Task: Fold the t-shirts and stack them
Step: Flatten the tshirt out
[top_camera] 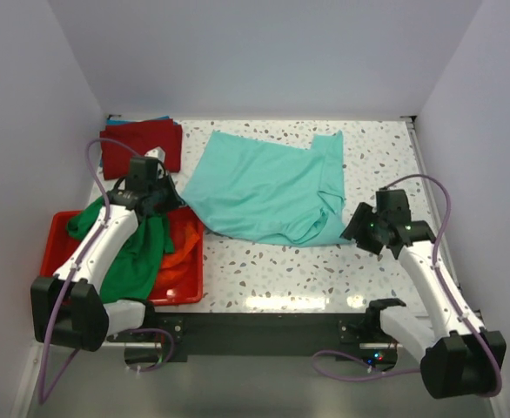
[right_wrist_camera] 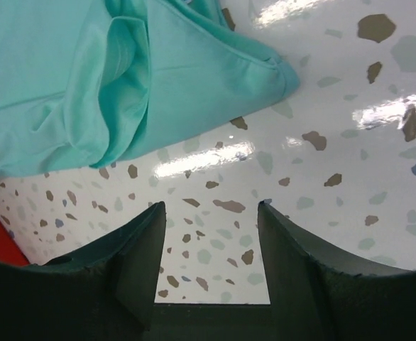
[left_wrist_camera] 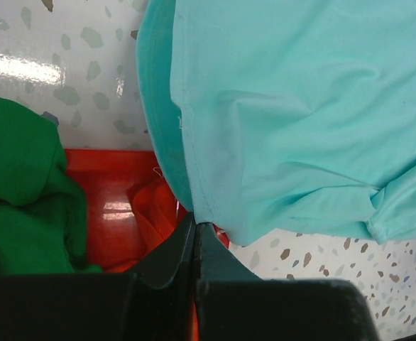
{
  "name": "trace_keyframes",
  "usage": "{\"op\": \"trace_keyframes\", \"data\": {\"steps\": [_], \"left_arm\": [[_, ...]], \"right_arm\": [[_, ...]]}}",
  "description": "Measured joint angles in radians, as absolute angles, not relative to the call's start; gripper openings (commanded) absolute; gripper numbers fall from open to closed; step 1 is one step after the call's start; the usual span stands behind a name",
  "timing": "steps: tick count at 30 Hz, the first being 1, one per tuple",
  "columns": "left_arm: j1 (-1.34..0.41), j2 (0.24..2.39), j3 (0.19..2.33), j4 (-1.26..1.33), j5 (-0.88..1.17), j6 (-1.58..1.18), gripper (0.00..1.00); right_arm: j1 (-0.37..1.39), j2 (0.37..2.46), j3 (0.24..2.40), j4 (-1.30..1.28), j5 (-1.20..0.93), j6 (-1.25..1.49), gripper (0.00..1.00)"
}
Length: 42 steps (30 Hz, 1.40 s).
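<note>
teal t-shirt (top_camera: 268,187) gripped at one edge, flattening likely next

top view: the shirt lies mid-table, soft and creased, its right side bunched. the left gripper (top_camera: 170,202) is at its left edge and the right gripper (top_camera: 365,228) just beside its right edge. a dark red t-shirt (top_camera: 140,145) lies folded at the back left. a green t-shirt (top_camera: 133,252) spills from the glossy red bin (top_camera: 194,274).

left wrist: the jaws are closed, seemingly pinching the teal hem.

right wrist: the jaws are parted over the speckled table (right_wrist_camera: 321,177), holding nothing. this gripper probably has to catch the bunched corner next.

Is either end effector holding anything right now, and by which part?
The left end effector is shut on the teal t-shirt, pinching its seamed edge at the left corner. The right end effector is open, holding nothing.
</note>
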<state>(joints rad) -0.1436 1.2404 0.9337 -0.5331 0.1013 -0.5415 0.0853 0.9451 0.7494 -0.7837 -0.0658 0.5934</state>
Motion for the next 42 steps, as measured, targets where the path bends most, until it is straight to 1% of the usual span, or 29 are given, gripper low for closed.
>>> {"op": "trace_keyframes", "data": {"steps": [4, 5, 11, 19, 27, 30, 33, 36, 37, 39, 42], "left_arm": [[-0.144, 1.24, 0.933, -0.533, 0.11, -0.538, 0.0], [-0.144, 1.24, 0.932, -0.532, 0.113, -0.538, 0.0], [-0.144, 1.238, 0.913, -0.534, 0.119, -0.533, 0.0], [-0.144, 1.211, 0.883, -0.543, 0.105, -0.53, 0.0], [-0.144, 1.199, 0.872, -0.545, 0.1, -0.529, 0.0], [-0.144, 1.199, 0.87, -0.545, 0.097, -0.529, 0.0], [-0.144, 1.199, 0.867, -0.545, 0.095, -0.527, 0.0], [-0.144, 1.199, 0.863, -0.545, 0.091, -0.526, 0.0], [-0.144, 1.198, 0.862, -0.545, 0.089, -0.526, 0.0], [-0.144, 1.198, 0.857, -0.546, 0.083, -0.522, 0.0], [-0.144, 1.198, 0.855, -0.553, 0.066, -0.512, 0.0]], "right_arm": [[0.176, 1.032, 0.755, -0.723, -0.062, 0.626, 0.5], [0.188, 1.066, 0.761, -0.706, -0.062, 0.63, 0.47], [0.196, 1.246, 0.832, -0.607, -0.052, 0.644, 0.39], [0.196, 1.405, 0.925, -0.498, -0.06, 0.648, 0.37], [0.196, 1.558, 0.984, -0.453, -0.072, 0.641, 0.35], [0.196, 1.592, 0.986, -0.448, -0.074, 0.639, 0.34], [0.196, 1.608, 0.986, -0.446, -0.074, 0.635, 0.31], [0.196, 1.629, 0.987, -0.439, -0.074, 0.628, 0.22], [0.196, 1.639, 0.987, -0.437, -0.073, 0.626, 0.12], [0.196, 1.658, 0.989, -0.435, -0.073, 0.621, 0.0], [0.196, 1.672, 0.997, -0.442, -0.07, 0.614, 0.0]]}}
